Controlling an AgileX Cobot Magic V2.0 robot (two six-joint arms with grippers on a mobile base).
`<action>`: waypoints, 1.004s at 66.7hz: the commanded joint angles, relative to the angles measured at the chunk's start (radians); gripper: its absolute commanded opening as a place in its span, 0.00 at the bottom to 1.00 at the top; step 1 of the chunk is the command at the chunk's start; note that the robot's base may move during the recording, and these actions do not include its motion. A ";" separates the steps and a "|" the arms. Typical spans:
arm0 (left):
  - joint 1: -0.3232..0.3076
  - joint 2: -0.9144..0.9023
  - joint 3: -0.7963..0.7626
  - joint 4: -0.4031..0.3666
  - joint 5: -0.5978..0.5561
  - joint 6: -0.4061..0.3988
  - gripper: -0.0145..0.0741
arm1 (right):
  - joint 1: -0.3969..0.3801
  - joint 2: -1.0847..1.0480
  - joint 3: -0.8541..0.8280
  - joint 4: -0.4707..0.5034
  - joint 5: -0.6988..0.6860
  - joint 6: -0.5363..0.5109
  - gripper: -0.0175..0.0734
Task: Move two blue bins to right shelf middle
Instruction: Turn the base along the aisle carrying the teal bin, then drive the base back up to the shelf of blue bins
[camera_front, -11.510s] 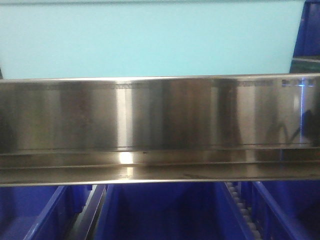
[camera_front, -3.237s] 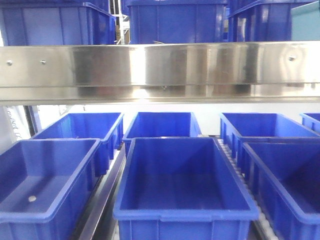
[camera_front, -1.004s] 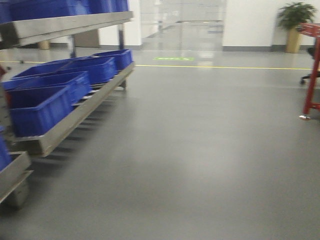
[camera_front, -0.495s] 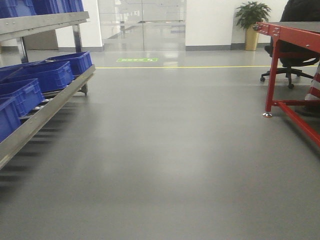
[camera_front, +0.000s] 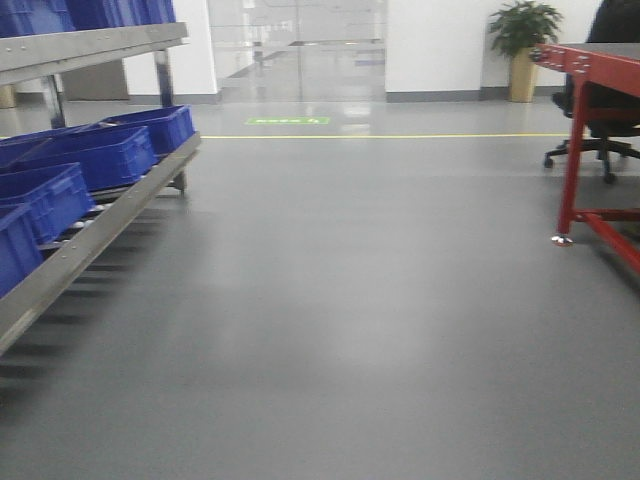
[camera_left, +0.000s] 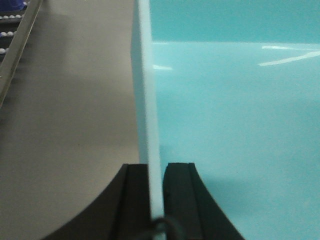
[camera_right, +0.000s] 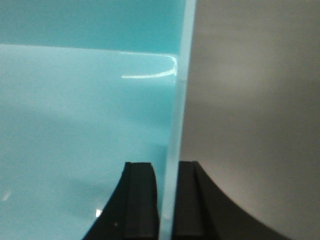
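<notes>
Open grey floor (camera_front: 350, 330) ahead, shelf rack (camera_front: 90, 245) with blue bins (camera_front: 95, 155) off to my left.
Both claws are clenched on what looks like a pale blue bin (camera_left: 225, 125): left gripper (camera_left: 156, 195) pinches one side wall, right gripper (camera_right: 167, 195) the opposite one.

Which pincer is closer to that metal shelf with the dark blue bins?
Left. The left pincer clamps the turquoise bin by the wall facing the shelf, whose rail shows beyond; the right pincer clamps the opposite wall, only floor beyond.
</notes>
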 joint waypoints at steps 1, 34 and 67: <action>-0.004 -0.020 -0.015 -0.016 -0.065 0.006 0.04 | -0.001 -0.010 -0.008 -0.001 -0.046 -0.019 0.01; -0.004 -0.020 -0.015 -0.016 -0.073 0.006 0.04 | -0.001 -0.010 -0.008 -0.001 -0.046 -0.019 0.01; -0.004 -0.020 -0.015 -0.016 -0.073 0.006 0.04 | -0.001 -0.010 -0.008 -0.001 -0.046 -0.019 0.01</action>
